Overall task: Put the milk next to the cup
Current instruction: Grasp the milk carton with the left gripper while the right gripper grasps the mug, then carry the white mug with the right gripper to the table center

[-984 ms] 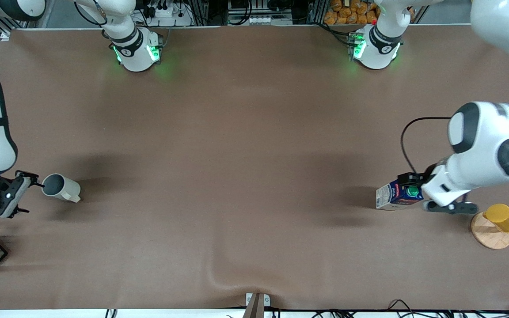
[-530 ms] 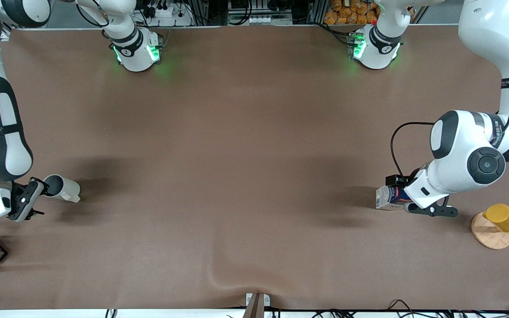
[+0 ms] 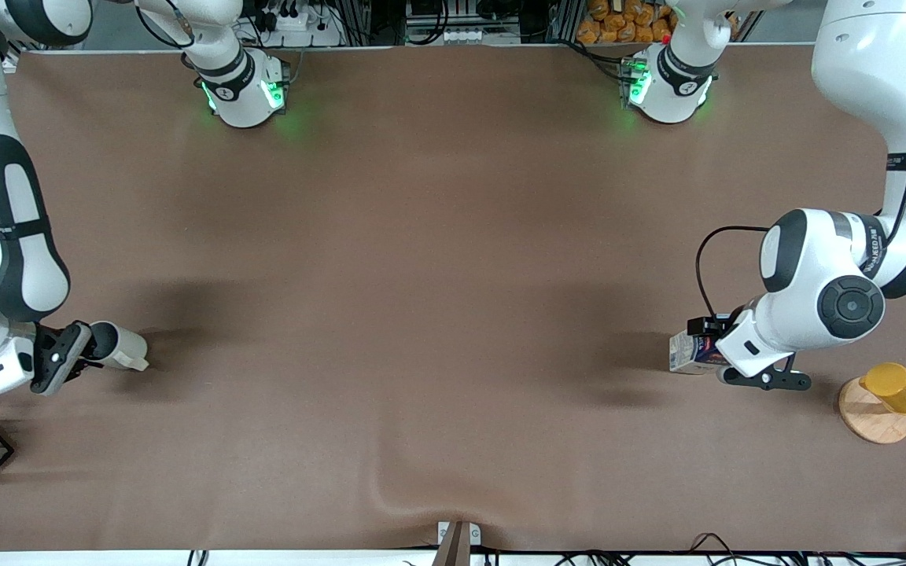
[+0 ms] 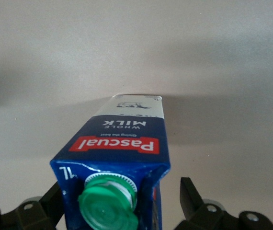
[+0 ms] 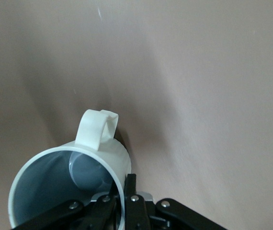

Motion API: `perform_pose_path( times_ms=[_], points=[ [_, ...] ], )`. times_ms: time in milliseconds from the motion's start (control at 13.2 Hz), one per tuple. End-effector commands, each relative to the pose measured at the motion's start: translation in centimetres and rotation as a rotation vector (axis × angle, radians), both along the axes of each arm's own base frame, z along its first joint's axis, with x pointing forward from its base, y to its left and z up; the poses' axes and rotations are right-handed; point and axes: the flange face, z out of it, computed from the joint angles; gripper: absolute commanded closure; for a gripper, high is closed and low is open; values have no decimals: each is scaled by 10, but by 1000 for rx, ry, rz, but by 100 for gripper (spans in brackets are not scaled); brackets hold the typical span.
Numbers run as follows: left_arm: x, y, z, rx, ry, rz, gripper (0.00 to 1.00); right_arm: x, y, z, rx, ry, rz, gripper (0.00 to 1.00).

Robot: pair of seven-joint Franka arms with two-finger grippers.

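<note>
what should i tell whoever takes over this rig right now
Left gripper: open, its fingers on either side of the milk, not yet closed on it. The milk stands on the table at the left arm's end.
Right gripper: shut on the cup, pinching its rim. The cup is at the right arm's end, seemingly tilted.
Done: both arms are at their things.
Left: close on the milk, carry it across the table and set it beside the cup.
</note>
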Motion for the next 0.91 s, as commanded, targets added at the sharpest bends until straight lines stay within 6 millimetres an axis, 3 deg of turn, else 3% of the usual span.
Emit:
perform_pose_path(
  times_ms=[0,227,378,605,832],
  points=[
    [8,2,-5,18,-31,11,20,1,34,30,19,24,-87,100],
    [8,3,-1,18,-37,11,38,20,119,55,67,14,-201,100],
    [7,3,8,20,-41,13,43,24,184,68,106,33,-337,100],
    [-1,0,36,32,-27,11,59,24,279,80,122,47,-419,100],
    [-4,-1,47,32,-18,16,65,5,389,84,97,69,-581,100]
  ],
)
